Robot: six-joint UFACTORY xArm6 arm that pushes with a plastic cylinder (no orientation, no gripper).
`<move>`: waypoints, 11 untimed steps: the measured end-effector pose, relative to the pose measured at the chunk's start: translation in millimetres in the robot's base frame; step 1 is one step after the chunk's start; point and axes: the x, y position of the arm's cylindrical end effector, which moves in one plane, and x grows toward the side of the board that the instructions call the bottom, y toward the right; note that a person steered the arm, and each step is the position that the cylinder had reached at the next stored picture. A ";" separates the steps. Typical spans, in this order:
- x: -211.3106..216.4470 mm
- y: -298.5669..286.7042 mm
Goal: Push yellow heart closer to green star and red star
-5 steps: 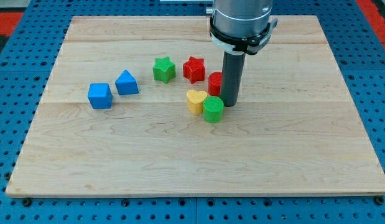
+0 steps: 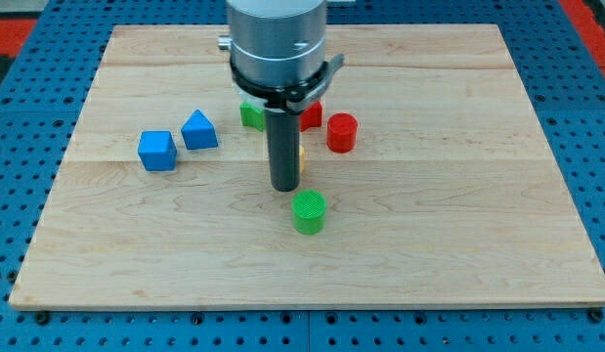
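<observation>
My tip (image 2: 284, 187) rests on the board near its middle, just above and to the left of a green cylinder (image 2: 309, 211). The rod hides almost all of the yellow heart; only a thin yellow sliver (image 2: 301, 156) shows at the rod's right edge. The green star (image 2: 249, 114) shows in part to the left of the rod. The red star (image 2: 312, 115) shows in part to its right. Both stars lie just above the heart's spot.
A red cylinder (image 2: 342, 132) stands to the right of the red star. A blue cube (image 2: 157, 150) and a blue triangular block (image 2: 198, 129) lie at the view's left. The wooden board (image 2: 458, 244) sits on a blue pegboard surface.
The rod has moved to the view's left and now covers the yellow heart. The green cylinder has shifted down and left. The red cylinder now shows whole.
</observation>
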 end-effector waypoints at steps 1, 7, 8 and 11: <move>-9.4 0.0; -33.9 16.9; -34.2 28.4; -75.9 7.7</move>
